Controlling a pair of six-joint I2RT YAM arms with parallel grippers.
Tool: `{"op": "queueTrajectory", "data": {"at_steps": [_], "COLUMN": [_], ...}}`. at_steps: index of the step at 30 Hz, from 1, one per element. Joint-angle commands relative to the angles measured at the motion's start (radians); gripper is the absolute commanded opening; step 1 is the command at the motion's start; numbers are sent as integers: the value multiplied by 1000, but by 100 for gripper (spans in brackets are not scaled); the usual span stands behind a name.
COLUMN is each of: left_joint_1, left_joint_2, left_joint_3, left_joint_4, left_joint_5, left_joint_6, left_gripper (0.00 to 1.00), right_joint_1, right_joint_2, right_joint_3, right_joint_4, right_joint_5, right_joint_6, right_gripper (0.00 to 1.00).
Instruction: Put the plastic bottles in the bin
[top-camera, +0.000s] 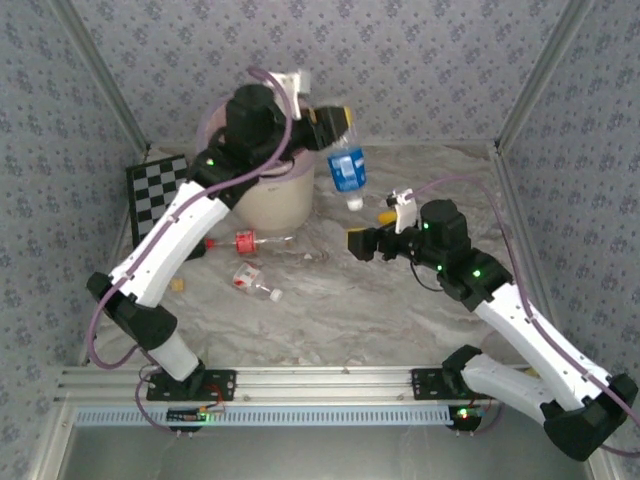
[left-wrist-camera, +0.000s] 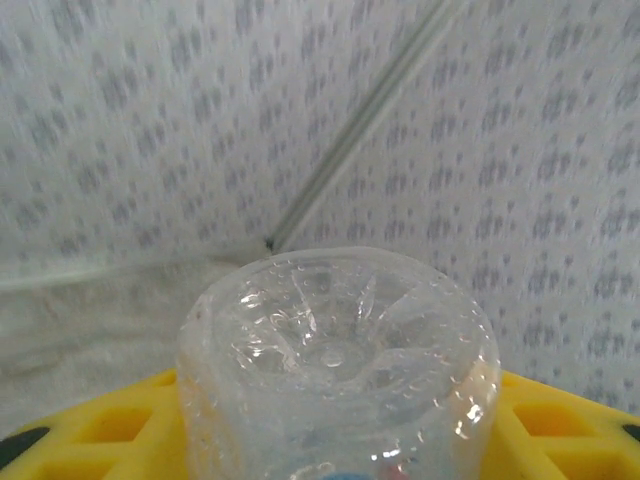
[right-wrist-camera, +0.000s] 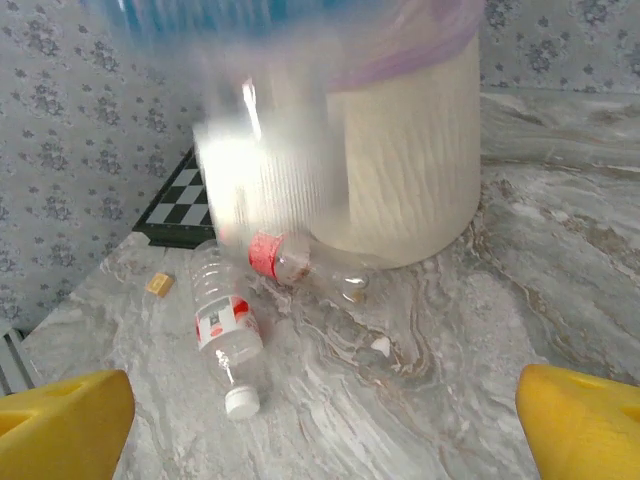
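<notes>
The bin (top-camera: 270, 205) is sitting at the back of the worktop (top-camera: 400, 320), and the left fingers (top-camera: 338, 122) are clenching the base of a blue-labelled bottle (top-camera: 347, 168). It is hanging cap-down just beside the bin's rim, not yet over it. The right fingers (right-wrist-camera: 60, 420) are standing spread and empty, facing red-labelled bottles (top-camera: 243, 243) lying loose on the worktop, probably lining up the next pick.

Overhead rear view, low close right-wrist view, both toward the bin (top-camera: 282, 200).
</notes>
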Motion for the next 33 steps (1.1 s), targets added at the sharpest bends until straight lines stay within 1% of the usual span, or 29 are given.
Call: {"op": "queueTrajectory", "data": {"at_steps": [1,3,5,8,9,13,15,18,21,23,27,33], "left_joint_1": [52,93,146,219,236,279,294,310,321,335,352,364], "left_joint_2": [29,52,74,94,95,92,90,106,147,186,261,348], "left_joint_3": [176,266,348,420,423,391,347,300,302,331,383,411], "left_joint_4": [-118,-179,-222,-247,-246,-221,-184,-138,-146,-201,-316,-465], "left_joint_5": [-3,-31,-78,-161,-190,-367,-420,-468,-533,-559,-561,-549], "left_joint_6": [88,121,161,234,261,418,464,517,547,536,510,438], "left_gripper": [46,43,35,24,22,8,0,0,0,0,0,0], "right_joint_1": [2,2,2,-2,-6,-13,-18,-21,-22,-23,-27,-41], "right_joint_2": [-63,-97,-132,-176,-186,-219,-225,-228,-238,-255,-294,-265], "right_joint_3": [-8,-29,-49,-73,-78,-102,-112,-123,-126,-126,-140,-144], "right_joint_4": [-58,-72,-92,-122,-128,-153,-161,-173,-201,-229,-254,-261], "right_joint_5": [61,79,99,118,118,107,103,96,95,106,102,77], "right_joint_6": [-8,-2,-5,-11,-12,-15,-17,-18,-23,-22,-15,-18], "right_gripper": [100,100,100,100,100,100,100,100,99,99,99,99]}}
